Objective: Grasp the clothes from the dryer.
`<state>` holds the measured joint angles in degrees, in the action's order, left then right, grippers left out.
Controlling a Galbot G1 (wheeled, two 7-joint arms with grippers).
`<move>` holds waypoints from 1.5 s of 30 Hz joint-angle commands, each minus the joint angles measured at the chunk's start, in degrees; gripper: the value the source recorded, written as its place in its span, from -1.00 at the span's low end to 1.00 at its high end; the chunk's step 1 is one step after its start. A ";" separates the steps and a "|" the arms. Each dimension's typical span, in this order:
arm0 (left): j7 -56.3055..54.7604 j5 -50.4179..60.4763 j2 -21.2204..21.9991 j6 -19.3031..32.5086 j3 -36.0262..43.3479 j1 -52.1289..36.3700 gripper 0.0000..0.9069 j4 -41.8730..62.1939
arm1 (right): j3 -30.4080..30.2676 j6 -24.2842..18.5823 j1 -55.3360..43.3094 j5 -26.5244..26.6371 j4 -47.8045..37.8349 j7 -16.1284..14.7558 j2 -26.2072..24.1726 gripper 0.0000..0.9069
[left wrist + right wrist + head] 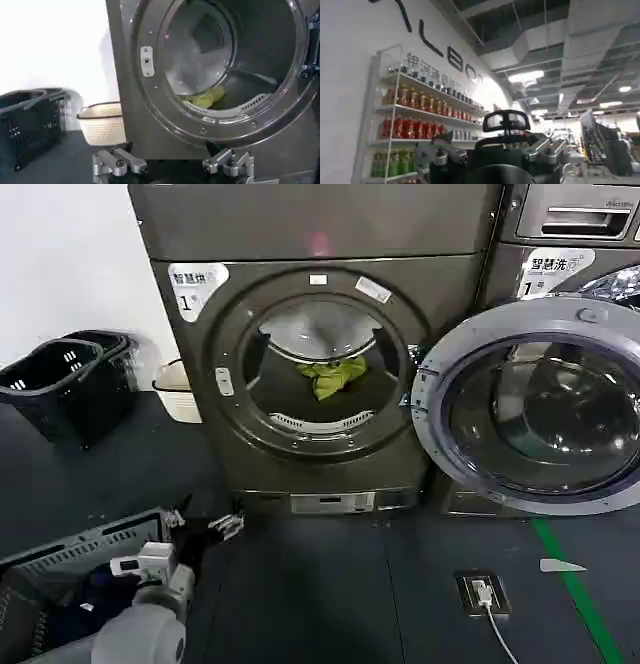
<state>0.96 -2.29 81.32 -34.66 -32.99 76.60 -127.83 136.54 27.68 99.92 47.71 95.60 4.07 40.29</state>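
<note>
The dryer [300, 229] is a dark bronze-grey front-loader with a white "1" sticker [195, 287]. Its silver-rimmed glass door [428, 416] is swung open to the right. The clothes [335, 376], a small wrinkled yellow-green piece, lie at the bottom of the drum [205, 98]. My left gripper [205, 526] hovers low over the floor, in front of the dryer and left of the porthole. It is open, with nothing between its fingers [120, 163]. The right gripper [492, 159] is open and points away into the room.
Two black baskets [70, 379] and a white basket [180, 392] stand left of the dryer. A grey crate [75, 556] with dark fabric sits beside my left arm. A like-coloured machine [570, 224] stands to the right, behind the open door. A floor socket [483, 592] lies ahead.
</note>
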 commanded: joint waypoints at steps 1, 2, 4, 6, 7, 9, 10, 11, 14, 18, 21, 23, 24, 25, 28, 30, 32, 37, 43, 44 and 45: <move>-0.08 0.92 0.03 0.20 0.03 0.06 1.00 -0.08 | -0.24 -1.09 -0.09 0.87 0.27 -0.42 0.12 1.00; -0.03 1.00 0.05 0.23 0.02 0.08 1.00 -0.07 | -0.16 -1.05 -0.09 0.84 0.09 -0.43 -0.03 1.00; 0.10 1.11 0.08 0.27 -0.07 0.10 1.00 -0.19 | -0.13 -1.08 -0.11 0.83 -0.03 -0.30 -0.17 1.00; 0.21 1.09 0.08 0.24 -0.13 0.10 1.00 -0.45 | -0.09 -1.11 -0.09 0.85 -0.01 -0.29 -0.21 1.00; 0.32 1.06 0.06 0.23 -0.12 0.06 1.00 -0.52 | -0.02 -1.11 -0.09 0.87 -0.01 -0.24 -0.24 1.00; 0.47 1.13 -0.07 0.26 -0.01 0.05 1.00 -0.60 | 0.09 -1.24 -0.08 0.91 0.00 -0.28 -0.20 1.00; 0.51 1.21 -0.18 0.29 0.09 0.04 1.00 -0.59 | 0.18 -1.38 -0.06 0.95 -0.04 -0.34 -0.11 1.00; 0.55 1.23 -0.23 0.30 0.12 0.05 1.00 -0.58 | 0.27 -1.44 -0.04 0.95 -0.06 -0.36 -0.06 1.00; 0.69 1.22 -0.31 0.25 0.10 0.16 1.00 -0.71 | 0.44 -1.57 0.14 1.11 0.08 -0.38 0.05 1.00; 0.82 1.22 -0.42 0.20 0.14 0.28 1.00 -0.89 | 0.63 -1.67 0.28 1.19 0.06 -0.48 0.01 1.00; 0.87 1.06 -0.71 0.16 0.08 0.21 1.00 -0.92 | 1.05 -1.57 0.54 1.44 0.31 -0.54 0.09 1.00; 1.19 0.99 -0.84 0.16 0.06 0.18 1.00 -0.87 | 1.18 -1.60 0.70 1.63 0.30 -0.56 0.21 1.00; 1.28 0.97 -0.88 0.18 0.01 0.10 1.00 -0.76 | 1.27 -1.61 0.79 1.66 0.31 -0.58 0.24 1.00; 1.28 0.93 -0.91 0.20 -0.03 0.08 1.00 -0.70 | 1.40 -1.58 0.91 1.80 0.38 -0.60 0.28 1.00; 1.30 0.87 -0.88 0.10 0.06 0.17 1.00 -0.93 | 1.63 -1.58 1.14 1.94 0.46 -0.71 0.27 1.00; 1.35 0.86 -0.84 0.04 0.03 0.11 1.00 -0.91 | 1.62 -1.58 1.13 1.98 0.52 -0.72 0.28 1.00; 1.40 0.88 -0.81 0.04 -0.06 0.14 1.00 -0.86 | 1.48 -1.61 1.03 1.94 0.48 -0.81 0.31 1.00; 1.66 0.85 -0.92 0.00 -0.12 0.05 1.00 -0.89 | 1.27 -3.81 0.93 2.79 0.56 -1.24 0.52 1.00; 1.98 0.75 -0.77 -0.12 -0.12 -0.52 1.00 -0.89 | 1.56 -5.91 1.03 3.16 0.82 -3.12 1.27 1.00; 2.03 0.74 -0.73 -0.17 -0.14 -0.66 1.00 -0.86 | 1.51 -6.23 1.02 2.95 0.75 -3.09 1.32 1.00; 2.04 0.72 -0.67 -0.16 -0.15 -0.81 1.00 -0.86 | 1.45 -6.82 1.03 2.69 0.61 -3.30 1.44 1.00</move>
<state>2.99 -1.55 80.62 -34.82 -33.12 75.89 -128.78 138.17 22.09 101.09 50.49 96.16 1.09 41.64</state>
